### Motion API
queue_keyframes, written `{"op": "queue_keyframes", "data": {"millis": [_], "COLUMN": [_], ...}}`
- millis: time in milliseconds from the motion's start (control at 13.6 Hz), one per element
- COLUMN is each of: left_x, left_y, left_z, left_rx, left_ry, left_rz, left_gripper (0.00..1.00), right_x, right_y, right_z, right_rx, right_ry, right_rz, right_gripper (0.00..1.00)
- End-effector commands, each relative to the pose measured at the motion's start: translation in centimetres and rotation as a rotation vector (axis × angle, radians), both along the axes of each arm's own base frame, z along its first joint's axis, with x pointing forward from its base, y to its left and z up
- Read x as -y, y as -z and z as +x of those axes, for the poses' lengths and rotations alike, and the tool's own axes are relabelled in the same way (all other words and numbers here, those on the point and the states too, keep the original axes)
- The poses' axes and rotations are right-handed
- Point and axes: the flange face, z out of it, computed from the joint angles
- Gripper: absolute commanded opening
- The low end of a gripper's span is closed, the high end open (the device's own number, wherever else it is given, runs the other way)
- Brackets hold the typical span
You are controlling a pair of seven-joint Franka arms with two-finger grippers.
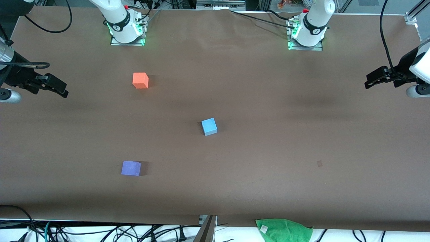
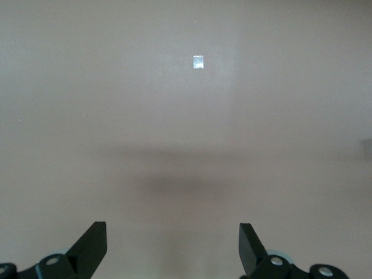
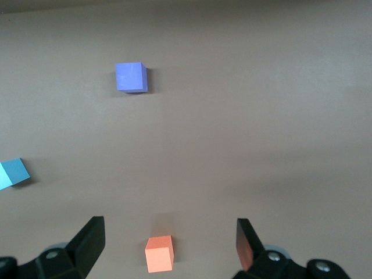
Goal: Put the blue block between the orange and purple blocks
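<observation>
The blue block [image 1: 209, 126] sits alone near the table's middle, toward the left arm's end from the other two; it shows at the edge of the right wrist view [image 3: 13, 173]. The orange block [image 1: 140, 80] lies farther from the front camera, the purple block [image 1: 131, 168] nearer to it. Both show in the right wrist view, orange [image 3: 159, 254] and purple [image 3: 131, 77]. My right gripper [image 1: 63, 90] is open and empty, raised over the right arm's end of the table [image 3: 168, 229]. My left gripper [image 1: 368, 82] is open and empty, raised over the left arm's end [image 2: 172, 232].
A green cloth [image 1: 284, 230] hangs at the table edge nearest the front camera. A small pale mark [image 1: 319, 163] is on the brown table cover, also in the left wrist view [image 2: 198, 61]. Cables lie along the table's edges.
</observation>
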Motion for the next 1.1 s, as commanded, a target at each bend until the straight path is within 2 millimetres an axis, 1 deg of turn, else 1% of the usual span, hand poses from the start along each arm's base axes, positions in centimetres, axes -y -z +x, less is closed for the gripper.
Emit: {"op": "queue_keyframes", "data": {"millis": [0, 220, 293, 367, 440, 513, 587, 733, 806, 1026], "left_x": [-0.1, -0.5, -0.5, -0.4, -0.5, -0.5, 0.0, 0.1, -0.2, -0.1], "left_y": [-0.5, -0.4, 0.0, 0.0, -0.9, -0.6, -0.7, -0.8, -0.8, -0.8], "left_z": [0.7, 0.8, 1.0, 1.4, 1.8, 2.0, 2.1, 2.1, 2.1, 2.1], "left_rx": [0.008, 0.007, 0.001, 0.002, 0.023, 0.019, 0.022, 0.022, 0.025, 0.024], "left_ry": [0.019, 0.013, 0.013, 0.015, 0.014, 0.014, 0.022, 0.024, 0.019, 0.020], "left_rz": [-0.008, -0.008, -0.010, -0.011, -0.012, -0.013, -0.013, -0.011, -0.011, -0.011], "left_gripper": [1.00, 1.00, 1.00, 1.00, 1.00, 1.00, 1.00, 1.00, 1.00, 1.00], "right_x": [0.2, 0.2, 0.6, 1.4, 1.8, 2.0, 2.4, 2.8, 3.0, 2.6], "right_y": [-0.7, -0.7, -0.8, -1.0, -1.3, -1.2, -1.2, -1.4, -1.4, -1.1], "right_z": [-0.2, -0.2, -0.2, -0.3, -0.4, -0.4, -0.4, -0.6, -0.5, -0.2], "right_rx": [0.011, 0.008, 0.009, 0.013, 0.017, 0.016, 0.013, 0.013, 0.014, 0.021], "right_ry": [0.004, 0.005, 0.011, 0.023, 0.028, 0.031, 0.037, 0.043, 0.049, 0.049], "right_rz": [0.011, 0.009, 0.011, 0.009, 0.011, 0.011, 0.010, 0.010, 0.011, 0.011], "right_gripper": [1.00, 1.00, 1.00, 1.00, 1.00, 1.00, 1.00, 1.00, 1.00, 1.00]}}
